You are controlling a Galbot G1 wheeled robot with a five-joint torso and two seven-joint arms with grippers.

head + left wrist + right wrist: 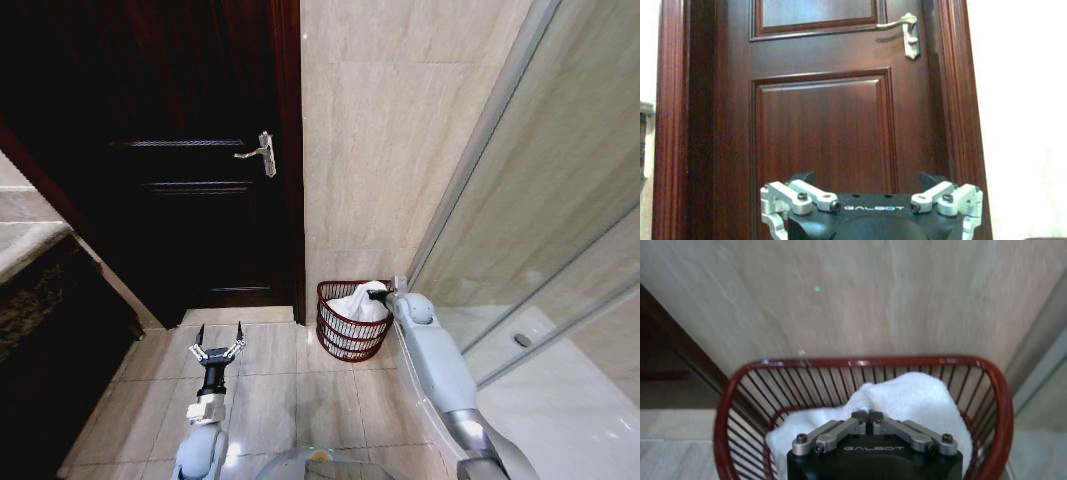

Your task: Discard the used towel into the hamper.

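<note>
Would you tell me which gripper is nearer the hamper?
The right gripper is nearer: it is over the hamper, shut on the towel. The left gripper is open, off to the hamper's left before the door.

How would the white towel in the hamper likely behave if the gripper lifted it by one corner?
The towel would probably droop, since it lies in soft, rumpled folds. It looks light, mounding above the hamper rim. The right gripper, shut on it, likely finds the fluffy cloth easy to pinch.

Hamper (863, 362) base (gripper-hidden) cut off
</note>
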